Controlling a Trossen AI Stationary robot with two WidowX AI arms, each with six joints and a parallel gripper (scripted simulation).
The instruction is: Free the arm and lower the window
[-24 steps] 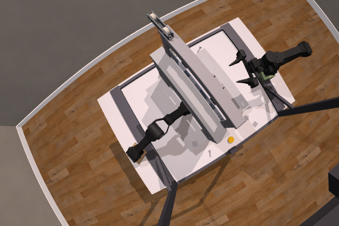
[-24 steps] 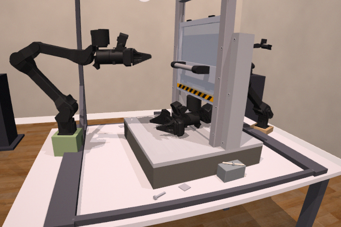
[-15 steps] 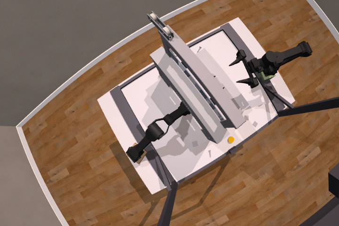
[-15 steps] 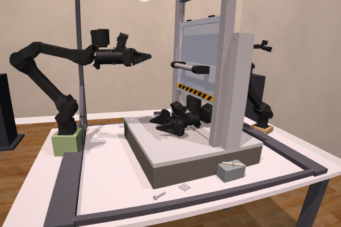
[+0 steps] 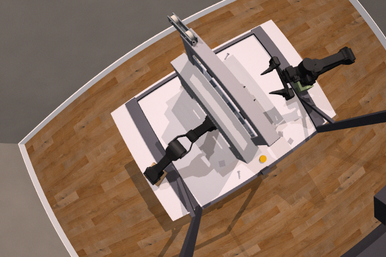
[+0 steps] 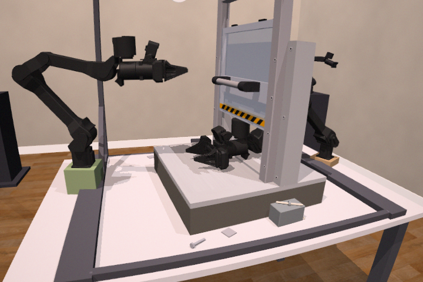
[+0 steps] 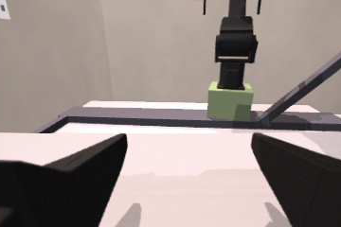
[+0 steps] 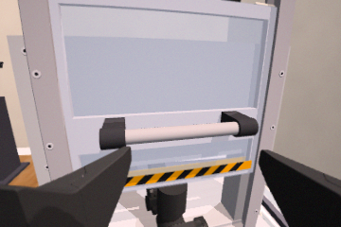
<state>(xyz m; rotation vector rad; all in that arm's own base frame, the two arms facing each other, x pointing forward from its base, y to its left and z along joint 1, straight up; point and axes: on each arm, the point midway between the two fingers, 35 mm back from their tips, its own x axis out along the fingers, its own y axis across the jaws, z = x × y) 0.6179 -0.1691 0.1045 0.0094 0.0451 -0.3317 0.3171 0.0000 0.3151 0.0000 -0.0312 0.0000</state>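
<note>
The window sash [image 6: 247,66], with a bar handle [image 6: 235,83] and a hazard-striped bottom edge [image 6: 242,116], sits in the grey wall frame [image 6: 285,109]. Its bottom edge rests on my left arm's forearm [image 6: 243,136], which reaches through the opening from the tan base [image 6: 324,160]. My left gripper [image 6: 194,154] lies open and empty on the grey platform on the far side of the wall. My right gripper [image 6: 184,69] is open and empty, raised level with the handle and apart from it. In the right wrist view the handle [image 8: 178,132] is straight ahead between the fingers.
The right arm stands on a green base [image 6: 82,176]. A small grey block with a stick on it [image 6: 286,211], a bolt [image 6: 197,243] and a small plate [image 6: 228,232] lie in front of the platform. An orange disc [image 5: 262,158] lies by the wall's end. Dark rails edge the table.
</note>
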